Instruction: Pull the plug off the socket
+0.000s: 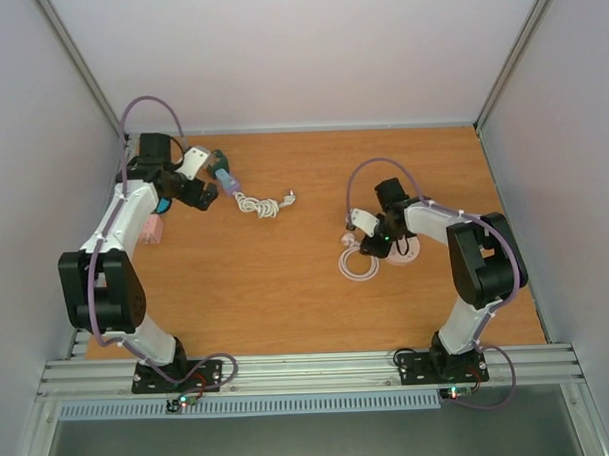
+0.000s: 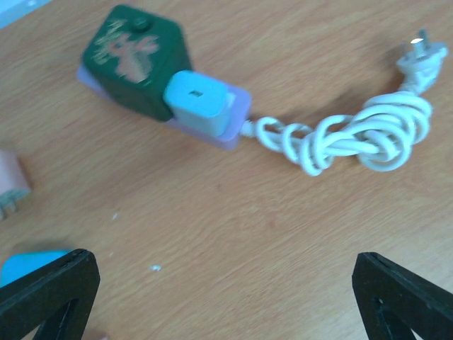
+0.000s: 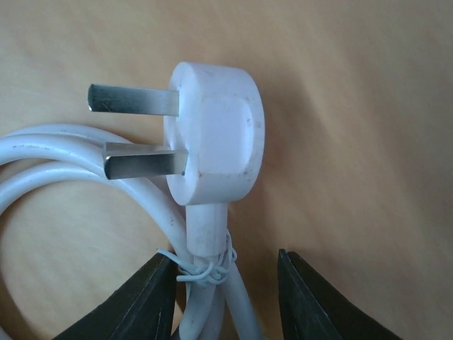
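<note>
The wooden table (image 1: 288, 319) carries both arms, the left arm (image 1: 114, 225) reaching to the far left corner and the right arm (image 1: 476, 257) bent inward at mid-right. The left gripper (image 2: 223, 258) hangs above bare wood with its fingers spread wide, holding nothing. Beyond it lies the lavender socket strip (image 2: 239, 117), at the far left of the table, with a dark green cube adapter (image 2: 131, 57) and the light blue plug (image 2: 197, 101) both seated in it side by side. A knotted white cord (image 2: 368, 131) runs from the strip to its free pronged end (image 2: 423, 58). The right gripper (image 3: 225, 258) straddles a separate coiled white cable (image 3: 64, 152) just below a white two-pronged plug (image 3: 216, 134), its fingers parted, with a gap beside the right one. A thin wire tie (image 3: 205, 270) binds the cable
</note>
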`<action>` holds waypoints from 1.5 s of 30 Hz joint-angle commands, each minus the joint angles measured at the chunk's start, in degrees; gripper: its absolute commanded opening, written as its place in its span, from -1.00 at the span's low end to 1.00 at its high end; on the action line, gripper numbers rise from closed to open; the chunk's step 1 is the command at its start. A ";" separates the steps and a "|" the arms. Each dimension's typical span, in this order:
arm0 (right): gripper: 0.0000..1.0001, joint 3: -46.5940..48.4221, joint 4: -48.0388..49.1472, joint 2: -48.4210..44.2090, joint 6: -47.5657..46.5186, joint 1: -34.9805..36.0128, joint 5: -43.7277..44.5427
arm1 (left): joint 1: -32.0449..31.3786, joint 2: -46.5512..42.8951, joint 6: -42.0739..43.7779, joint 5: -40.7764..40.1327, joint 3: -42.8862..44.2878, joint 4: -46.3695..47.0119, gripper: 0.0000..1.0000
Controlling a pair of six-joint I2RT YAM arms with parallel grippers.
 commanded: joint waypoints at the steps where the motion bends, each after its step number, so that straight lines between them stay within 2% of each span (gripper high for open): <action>1: -0.19 2.46 -0.30 3.82 -3.44 -6.50 2.31 | -4.82 2.02 2.69 1.01 2.51 1.76 0.99; 9: -0.19 11.07 -0.62 11.08 -5.04 -16.31 1.97 | -13.27 6.36 5.02 3.47 5.47 0.37 0.99; 14: -0.19 14.52 -0.32 14.38 -5.91 -20.50 2.13 | -17.38 12.35 7.93 4.52 9.23 -4.39 0.99; 19: -0.19 19.69 -0.87 17.61 -5.12 -23.53 2.13 | -17.71 19.77 9.74 4.36 15.52 -9.63 0.99; 27: -0.19 27.42 -1.64 22.40 -3.24 -27.18 2.22 | -17.69 27.70 14.42 2.54 21.24 -12.06 0.98; 33: -0.18 32.24 -2.16 24.40 -2.01 -28.45 2.21 | -17.75 28.97 18.09 1.49 20.73 -9.06 0.89; 37: -0.13 35.21 -4.47 24.02 -1.17 -28.49 0.27 | -17.72 29.56 23.69 0.60 20.04 -8.24 0.81; 45: 0.12 39.79 -9.35 22.48 1.25 -28.46 -4.51 | -17.78 30.46 28.45 0.18 18.11 -6.88 0.70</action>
